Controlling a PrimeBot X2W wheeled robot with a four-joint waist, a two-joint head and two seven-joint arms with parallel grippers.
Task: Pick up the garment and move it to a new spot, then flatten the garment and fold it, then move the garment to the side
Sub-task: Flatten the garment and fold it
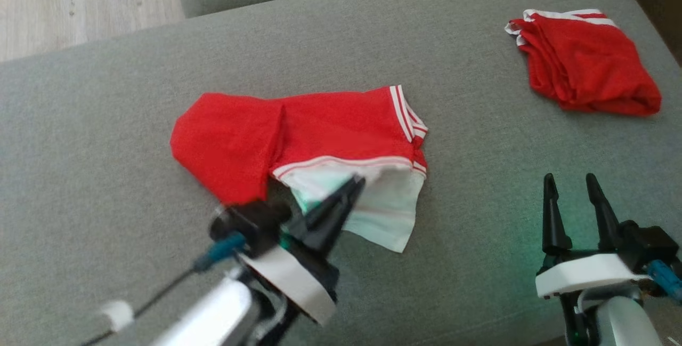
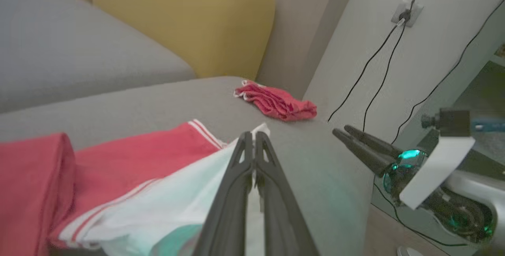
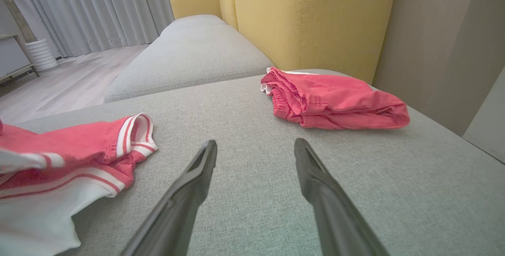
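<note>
The garment [image 1: 319,127] lies rumpled at left-centre of the grey sofa cushion [image 1: 106,175]. The left gripper [image 1: 354,186] is pinched together on its white panel, so the pickup seems only begun; moving, flattening and folding remain. The right gripper [image 1: 571,180] stands apart, idle. A folded red cloth [image 1: 583,63] sits far right.

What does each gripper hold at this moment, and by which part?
The left gripper is shut on the garment, pinching its white part just below the striped band. The right gripper is open and holds nothing.
</note>
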